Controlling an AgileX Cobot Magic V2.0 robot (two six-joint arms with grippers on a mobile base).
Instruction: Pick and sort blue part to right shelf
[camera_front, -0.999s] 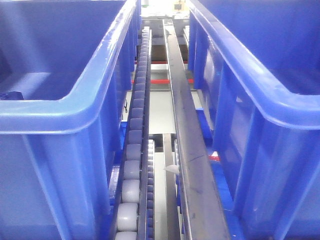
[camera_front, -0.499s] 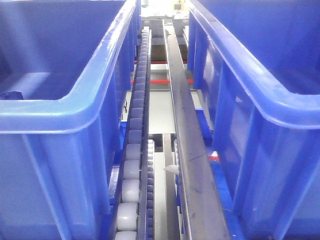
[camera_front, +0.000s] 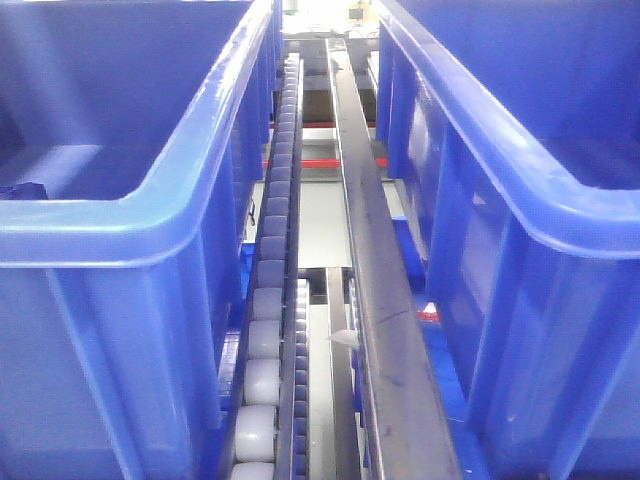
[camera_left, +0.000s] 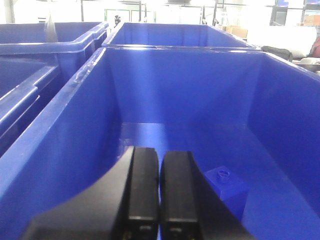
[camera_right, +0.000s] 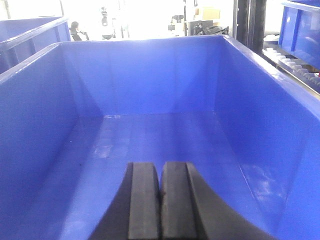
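A blue block-shaped part (camera_left: 226, 182) with a small round hole on top lies on the floor of the left blue bin (camera_left: 165, 55). My left gripper (camera_left: 160, 155) hangs over that bin, just left of the part and apart from it, its jaws shut and empty. My right gripper (camera_right: 160, 170) hangs inside the right blue bin (camera_right: 150, 47), jaws shut and empty; that bin's floor shows nothing in it. In the front view neither gripper shows; a dark corner of the part (camera_front: 22, 190) peeks at the left edge inside the left bin (camera_front: 190, 170).
Between the left bin and the right bin (camera_front: 480, 150) run a roller track (camera_front: 272, 250) and a grey metal rail (camera_front: 370, 250). More blue bins (camera_left: 45, 37) stand to the left and behind. A roller rack (camera_right: 295, 62) stands at the right.
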